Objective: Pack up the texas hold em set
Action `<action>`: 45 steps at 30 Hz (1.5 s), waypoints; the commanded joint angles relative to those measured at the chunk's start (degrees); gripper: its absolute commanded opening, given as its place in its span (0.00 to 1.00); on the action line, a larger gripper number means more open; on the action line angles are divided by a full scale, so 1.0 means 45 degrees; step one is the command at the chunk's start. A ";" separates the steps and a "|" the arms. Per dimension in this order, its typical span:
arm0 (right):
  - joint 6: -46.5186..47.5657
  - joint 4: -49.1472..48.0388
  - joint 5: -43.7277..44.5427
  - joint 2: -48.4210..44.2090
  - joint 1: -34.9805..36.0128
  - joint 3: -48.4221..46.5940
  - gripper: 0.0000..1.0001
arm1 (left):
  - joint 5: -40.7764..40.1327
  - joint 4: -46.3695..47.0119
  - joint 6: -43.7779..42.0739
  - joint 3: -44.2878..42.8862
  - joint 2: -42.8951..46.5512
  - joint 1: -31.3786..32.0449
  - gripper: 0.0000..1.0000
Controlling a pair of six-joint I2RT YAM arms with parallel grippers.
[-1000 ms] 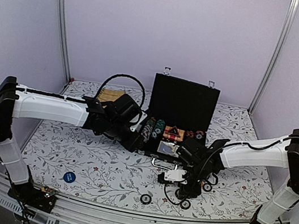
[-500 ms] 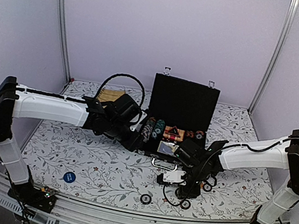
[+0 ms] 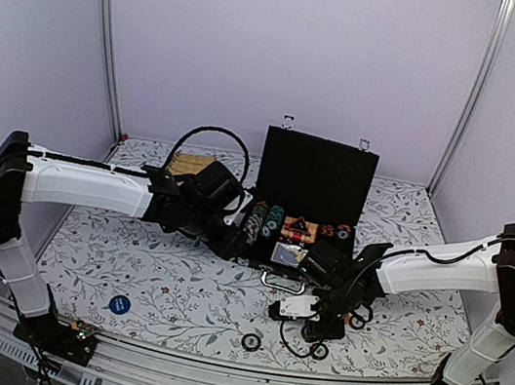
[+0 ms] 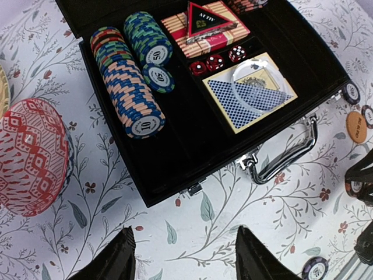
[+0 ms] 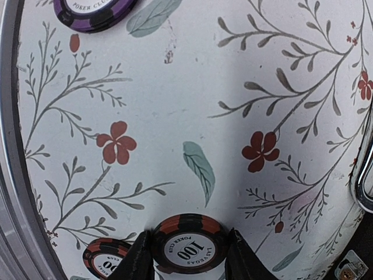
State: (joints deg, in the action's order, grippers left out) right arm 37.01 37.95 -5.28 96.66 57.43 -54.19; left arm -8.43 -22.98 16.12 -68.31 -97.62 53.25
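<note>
The black briefcase (image 3: 315,177) stands open at mid-table, lid upright. In the left wrist view its tray (image 4: 192,146) holds rows of poker chips (image 4: 131,87), a red triangle (image 4: 207,14), red dice (image 4: 215,61) and a blue card deck (image 4: 247,96). My left gripper (image 4: 186,251) is open and empty over the cloth by the case's front left corner. My right gripper (image 5: 189,251) is shut on a black-and-orange 100 chip (image 5: 189,244) at the cloth, in front of the case's silver handle (image 4: 285,154).
A second 100 chip (image 5: 108,262) lies beside the held one, and a purple chip (image 5: 96,10) farther off. Loose chips (image 3: 251,343), an orange disc (image 4: 356,126) and a blue disc (image 3: 119,304) lie on the cloth. A pink-red woven ball (image 4: 29,157) sits left of the case, a tan mat (image 3: 191,164) behind.
My right arm has stayed in place, with its gripper low at the cloth. The left arm has not moved.
</note>
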 commanded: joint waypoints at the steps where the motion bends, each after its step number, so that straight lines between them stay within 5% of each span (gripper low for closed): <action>1: 0.0101 0.0765 -0.0041 -0.0505 -0.0126 -0.0351 0.32 | -0.0197 0.0225 -0.0047 -0.0034 0.0053 0.0082 0.59; 9: 0.0732 0.0788 0.0598 -0.1497 -0.2011 -0.2655 0.32 | -0.0197 0.0222 -0.0018 -0.0073 0.0057 0.0061 0.59; 18: 0.1148 -0.2400 0.3187 0.0048 -0.4021 -0.3162 0.32 | -0.0237 0.0151 0.0124 0.0088 0.0403 0.0077 0.59; 45: 0.3164 -0.7374 0.6010 0.3421 -0.4561 -0.2930 0.35 | -0.0336 0.0146 0.0156 0.0181 0.0455 0.0061 0.59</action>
State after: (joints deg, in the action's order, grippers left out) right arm 48.49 10.11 18.74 110.19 37.41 -67.44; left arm -9.69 -23.05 16.58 -67.51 -96.29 53.25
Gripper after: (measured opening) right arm 0.378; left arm 0.596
